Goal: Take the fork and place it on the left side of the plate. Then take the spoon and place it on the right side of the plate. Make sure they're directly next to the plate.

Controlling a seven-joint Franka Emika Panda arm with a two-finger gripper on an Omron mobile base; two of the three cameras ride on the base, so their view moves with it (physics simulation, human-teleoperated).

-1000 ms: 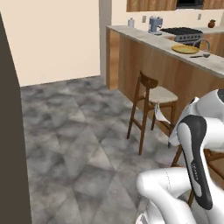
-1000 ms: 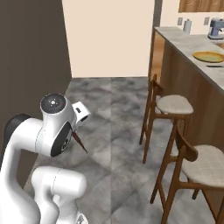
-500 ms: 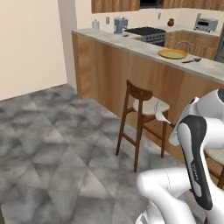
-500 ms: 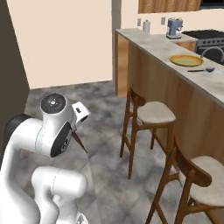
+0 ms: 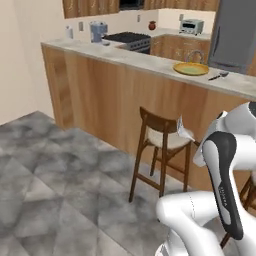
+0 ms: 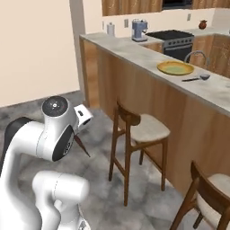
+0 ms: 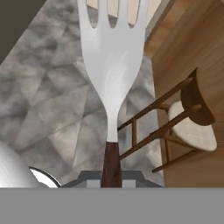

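Gripper (image 7: pixel 111 175) clamped on fork (image 7: pixel 111 57) by its dark handle, tines forward. Plate (image 6: pixel 175 68) far off on counter (image 6: pixel 134 51), spoon (image 6: pixel 196 78) just right of it. Recommended: close in, keep fork level, set down touching plate's left rim.

A stool (image 5: pixel 162 137) stands against the counter (image 5: pixel 150 60); the floor (image 5: pixel 50 175) lies open.

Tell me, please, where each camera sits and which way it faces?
Left base view: behind the arm's left, facing the counter; white arm lower right.
Right base view: behind its right, same counter; arm lower left.
Hand view: along the shut gripper holding the fork, over floor and stool.
Shared: stool; in the base views also yellow plate, spoon.
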